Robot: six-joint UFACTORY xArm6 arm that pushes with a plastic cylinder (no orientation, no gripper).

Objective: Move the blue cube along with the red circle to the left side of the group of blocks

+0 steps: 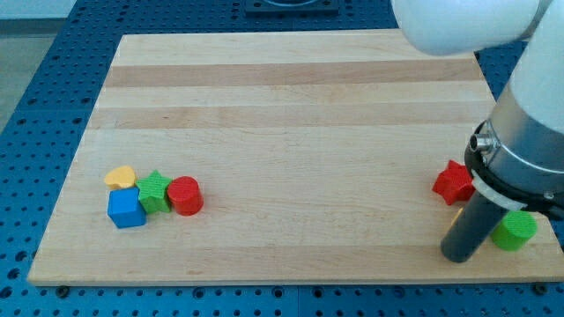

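I find my tip (459, 256) at the near right of the board (291, 106), with a red star (453, 182) and a green block (515, 230) just beside it. The blue cube (126, 210) and red circle (185, 195) lie far off to the left, near edge, clustered with a green star (155, 189) and a yellow heart (121, 178). Governing relation: both targets lie left of the tip, across open board. Pincer state: none fitted (bare rod only), so nothing is clasped.

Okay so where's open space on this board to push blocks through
The middle of the wooden board is bare. Crowded: bottom left, where yellow heart, green star, blue cube, red circle cluster; right edge, red star, green cylinder, my tip.
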